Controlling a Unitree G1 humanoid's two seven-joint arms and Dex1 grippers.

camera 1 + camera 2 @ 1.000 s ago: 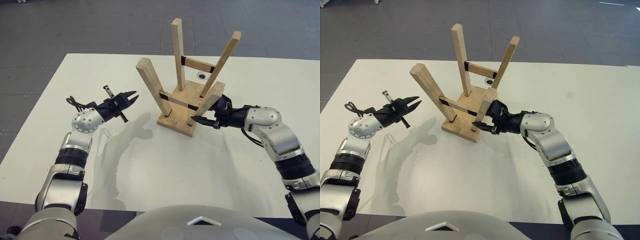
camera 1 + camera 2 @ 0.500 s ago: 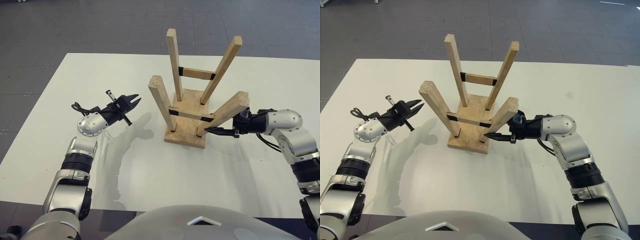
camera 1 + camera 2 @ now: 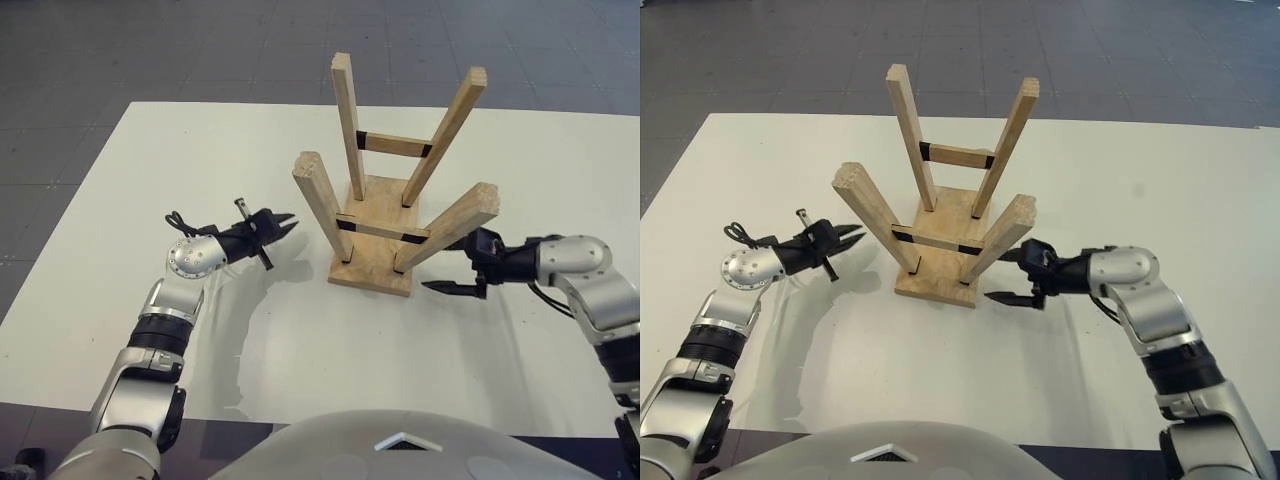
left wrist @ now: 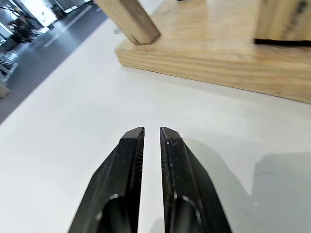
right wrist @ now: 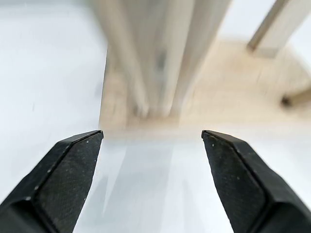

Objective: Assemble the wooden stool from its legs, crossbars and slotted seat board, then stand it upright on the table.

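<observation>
The wooden stool stands upside down on the white table [image 3: 300, 370], its seat board [image 3: 375, 274] flat on the top. Several legs [image 3: 347, 120] point up and splay outward, joined by crossbars [image 3: 398, 146] with black ends. My left gripper [image 3: 282, 222] hovers low to the left of the seat, shut and holding nothing; its wrist view has the fingers [image 4: 131, 145] nearly touching, aimed at the board's edge [image 4: 218, 63]. My right gripper [image 3: 448, 264] is open just right of the seat, below the near right leg [image 3: 450, 225], touching nothing. The right wrist view faces that leg [image 5: 194, 48].
The table runs wide on both sides of the stool and in front of it. Its far edge [image 3: 250, 104] lies behind the stool, with dark floor [image 3: 150, 50] beyond. The splayed legs overhang the space around the seat.
The stool went from askew, with my right gripper at its near right leg, to sitting straighter. The right gripper let go, opened wider and drew back to the right. My left gripper moved closer to the stool.
</observation>
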